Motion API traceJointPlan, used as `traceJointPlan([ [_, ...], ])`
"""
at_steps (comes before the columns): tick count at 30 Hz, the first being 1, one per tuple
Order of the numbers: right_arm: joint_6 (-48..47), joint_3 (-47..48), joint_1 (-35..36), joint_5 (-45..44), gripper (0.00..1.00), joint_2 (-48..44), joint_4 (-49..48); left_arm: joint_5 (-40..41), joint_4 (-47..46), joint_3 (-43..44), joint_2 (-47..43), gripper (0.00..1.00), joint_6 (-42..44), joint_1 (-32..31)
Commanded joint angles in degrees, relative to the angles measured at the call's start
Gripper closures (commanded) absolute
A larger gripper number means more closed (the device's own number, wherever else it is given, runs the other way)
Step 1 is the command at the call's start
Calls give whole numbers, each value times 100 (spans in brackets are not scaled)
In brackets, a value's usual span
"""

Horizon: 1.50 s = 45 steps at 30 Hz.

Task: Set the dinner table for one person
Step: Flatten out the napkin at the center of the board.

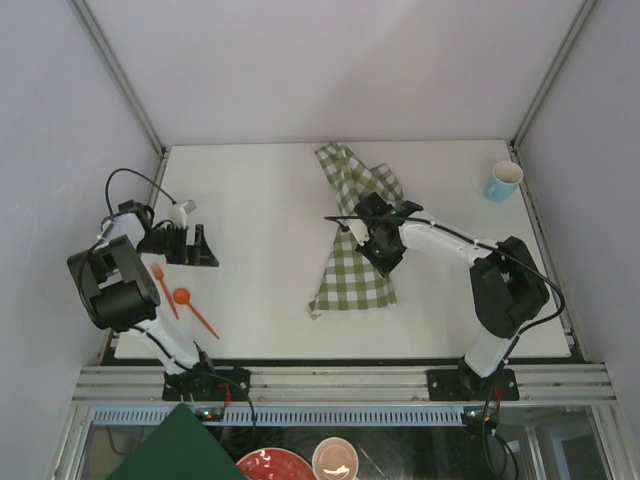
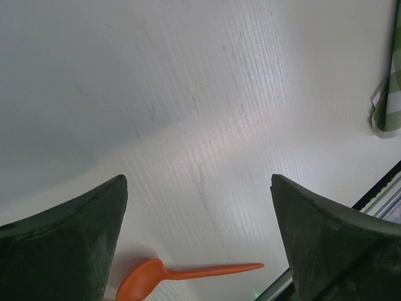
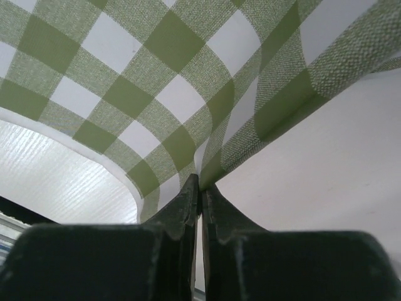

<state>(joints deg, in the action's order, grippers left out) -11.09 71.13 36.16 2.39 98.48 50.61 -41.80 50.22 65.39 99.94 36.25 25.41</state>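
Observation:
The off-white dinner table [image 1: 260,190] fills the top view. A green-and-white checked cloth [image 1: 355,270] lies crumpled across its middle, from the far centre down to the front. My right gripper [image 1: 368,236] is shut on a fold of the cloth [image 3: 156,81] and holds it lifted. An orange spoon [image 1: 190,305] and an orange fork [image 1: 162,285] lie at the front left. My left gripper [image 1: 192,245] is open and empty above the table; the spoon [image 2: 182,276] lies between and below its fingers [image 2: 69,244].
A light blue cup [image 1: 503,181] stands at the far right corner. A red plate [image 1: 272,466] and a pink bowl [image 1: 335,458] sit below the table's front edge, beside a dark green sheet [image 1: 175,450]. Walls close the table on three sides.

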Motion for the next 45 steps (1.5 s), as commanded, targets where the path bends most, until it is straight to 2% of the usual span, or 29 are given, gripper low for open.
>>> traceJointPlan([
  [1, 172, 487, 134, 95, 100, -153, 402, -172, 66, -76, -260, 0, 207, 72],
  [4, 221, 1117, 189, 427, 100, -283, 848, -184, 51, -56, -215, 0, 207, 105],
  [7, 161, 2219, 209, 1045, 100, 18, 1424, -258, 41, 11, -159, 0, 158, 135],
  [12, 113, 4202, 551, 1439, 100, 1336, 2182, -275, 88, 104, -260, 0, 82, 137],
  [18, 106, 6261, 1071, 1450, 100, 3148, 2335, -176, 193, 49, -591, 0, 107, 191],
  [20, 37, 6688, 1199, 1375, 100, 3748, 2278, -171, 241, 32, -670, 0, 138, 214],
  [25, -60, 7107, 1287, 943, 100, 4264, 1751, -100, 285, -130, -825, 0, 255, 335],
  [32, -45, 7320, 1218, 435, 100, 3837, 1096, -155, 254, -167, -612, 0, 378, 522],
  [37, 84, 7127, 1094, 62, 100, 3609, 468, -346, 222, -198, -462, 0, 379, 544],
  [45, -80, 7012, 1082, -731, 100, 3940, -743, -340, 134, -409, -594, 0, 432, 543],
])
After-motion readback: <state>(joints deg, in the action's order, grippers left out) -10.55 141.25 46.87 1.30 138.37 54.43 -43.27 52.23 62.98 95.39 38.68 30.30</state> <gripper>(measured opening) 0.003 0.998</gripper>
